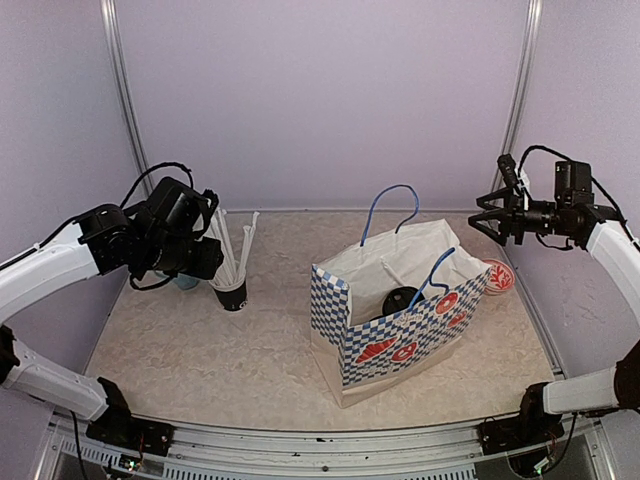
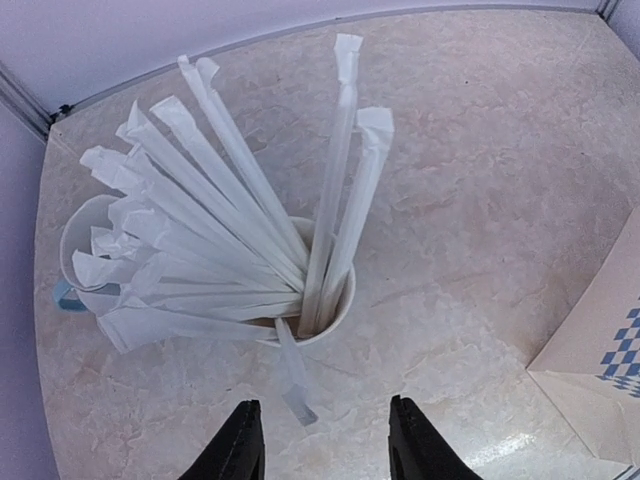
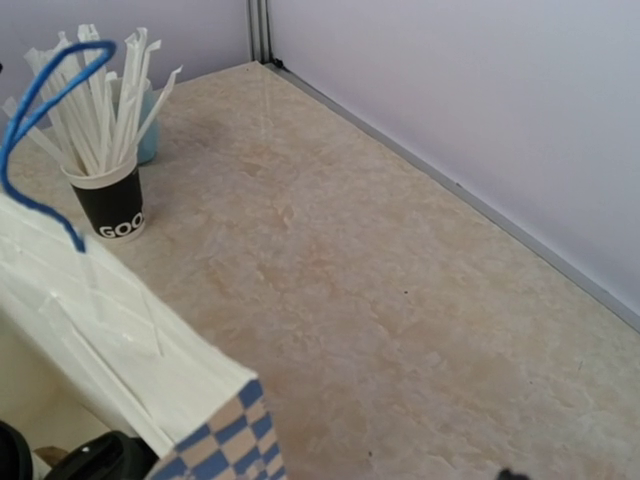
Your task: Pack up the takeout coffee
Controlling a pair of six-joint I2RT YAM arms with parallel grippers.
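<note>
One round black lid [image 1: 402, 300] of a takeout coffee cup shows inside the open blue-checked paper bag [image 1: 400, 345]; the cup's white body is hidden. In the right wrist view two dark lid edges [image 3: 100, 458] show in the bag's mouth [image 3: 110, 350]. My left gripper [image 1: 207, 260] is open and empty above the table, just short of the black cup of white straws [image 2: 343, 300]; its own view shows the end of a wrapped straw between the jaws. My right gripper [image 1: 478, 222] hangs high at the right of the bag, open and empty.
The straw cup [image 1: 232, 292] stands left of the bag, with a light-blue mug [image 1: 183, 282] behind it. One wrapped straw [image 2: 290, 375] hangs over the cup's rim. A round red and white thing [image 1: 498, 277] lies behind the bag's right end. Walls enclose the table.
</note>
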